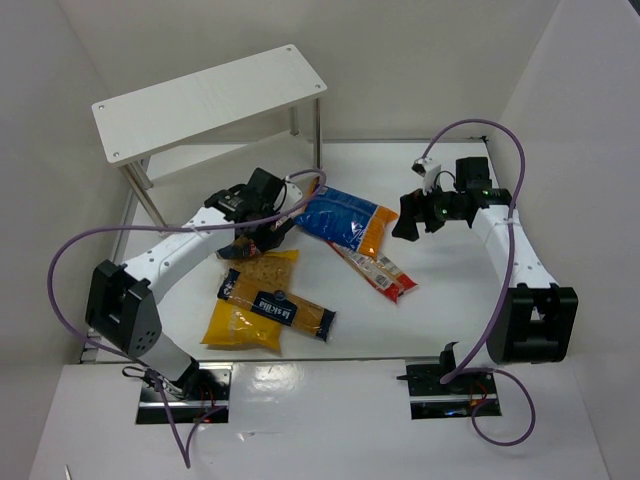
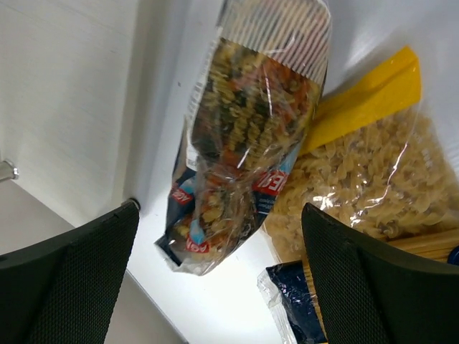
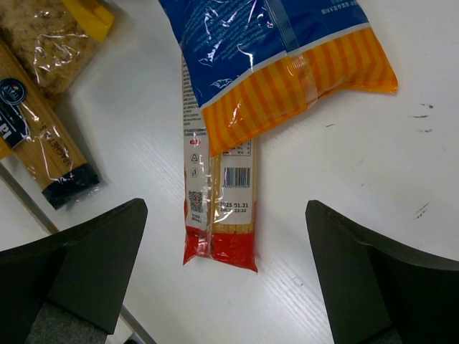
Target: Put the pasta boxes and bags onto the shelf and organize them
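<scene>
Left claw [image 2: 221, 208]: released, jaws wide apart, well above the tricolour fusilli bag [image 2: 244, 143]. The bag lies below the two fingers [image 2: 72, 279]. Neither pad touches it.

The bag is clear crinkly film holding tan, green and orange spirals, with a striped top seal and a dark blue and red label at the near end. It lies on the counter [image 1: 450, 300], just in front of the shelf [image 1: 210, 100] and near its front leg.

Right claw [image 3: 226, 204]: also released, jaws wide, holding nothing. It hangs above the red spaghetti packet [image 3: 219, 208], clear of it.

Packets, all on the counter in front of the shelf:
- blue bag [image 3: 287, 57], orange striped end toward the right arm, lying over the upper part of the red spaghetti packet
- red spaghetti packet: narrow, barcode and date label facing up, red end pointing to the near edge
- yellow-orange bag [image 1: 235, 325] of tan fusilli, flat, touching the tricolour fusilli bag on its right side
- navy-label spaghetti packet [image 1: 275, 305], lying diagonally across the yellow-orange bag

Shelf: white, two tiers, thin metal legs, at the far left corner of the counter.
</scene>
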Tool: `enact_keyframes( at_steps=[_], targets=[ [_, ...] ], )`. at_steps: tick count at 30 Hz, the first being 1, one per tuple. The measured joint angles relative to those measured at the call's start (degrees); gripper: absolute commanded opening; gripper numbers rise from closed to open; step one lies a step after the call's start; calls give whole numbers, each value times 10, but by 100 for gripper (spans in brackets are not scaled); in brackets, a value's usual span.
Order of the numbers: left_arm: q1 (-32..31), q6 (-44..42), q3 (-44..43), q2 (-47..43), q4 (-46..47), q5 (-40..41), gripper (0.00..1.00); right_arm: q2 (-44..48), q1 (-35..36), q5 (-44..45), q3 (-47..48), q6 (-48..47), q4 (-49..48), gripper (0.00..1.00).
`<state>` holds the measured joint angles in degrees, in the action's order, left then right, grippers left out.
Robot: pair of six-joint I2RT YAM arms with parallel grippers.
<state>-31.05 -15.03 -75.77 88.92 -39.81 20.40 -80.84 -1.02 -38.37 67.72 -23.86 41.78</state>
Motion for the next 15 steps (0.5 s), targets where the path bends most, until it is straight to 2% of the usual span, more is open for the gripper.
enact_keyframes(
  at_steps=[15],
  targets=[
    [19,-58,27,94,14,-5,100,0,0,0,-3,0,0,100]
  ],
)
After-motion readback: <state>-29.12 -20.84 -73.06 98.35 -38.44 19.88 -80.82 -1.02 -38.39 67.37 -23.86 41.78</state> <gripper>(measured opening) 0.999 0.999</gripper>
